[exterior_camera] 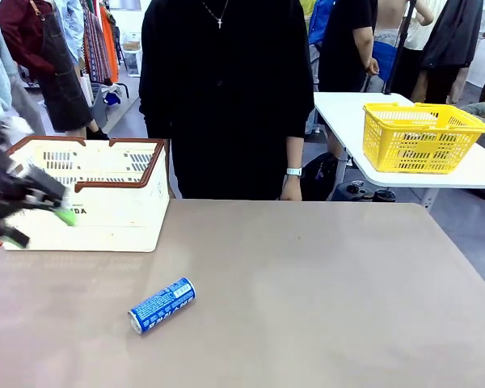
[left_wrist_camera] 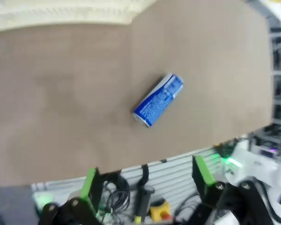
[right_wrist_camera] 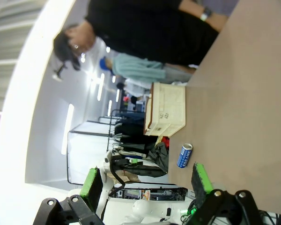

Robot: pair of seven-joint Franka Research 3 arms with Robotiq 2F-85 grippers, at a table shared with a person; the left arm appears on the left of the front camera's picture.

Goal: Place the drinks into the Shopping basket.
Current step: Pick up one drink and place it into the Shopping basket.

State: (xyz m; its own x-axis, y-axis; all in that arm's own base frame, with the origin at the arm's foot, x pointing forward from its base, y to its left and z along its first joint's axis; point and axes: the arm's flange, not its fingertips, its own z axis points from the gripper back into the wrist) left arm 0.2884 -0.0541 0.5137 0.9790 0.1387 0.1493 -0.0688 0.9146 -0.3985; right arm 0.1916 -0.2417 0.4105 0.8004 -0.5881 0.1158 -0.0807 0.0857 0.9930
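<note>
two sets of fingers, both spread wide, nothing between them. left fingers (left_wrist_camera: 91,183): green pads apart, above the worktop's near edge, blue can (left_wrist_camera: 158,100) ahead and well apart; blurred in the front view, in front of the shopping basket (exterior_camera: 105,206). right fingers (right_wrist_camera: 201,179): pads apart, held in the air, can and basket far ahead. one blue can: on its side on the bare worktop (exterior_camera: 323,283), near the basket, outside it. one person (exterior_camera: 226,89): standing at the far edge.
</note>
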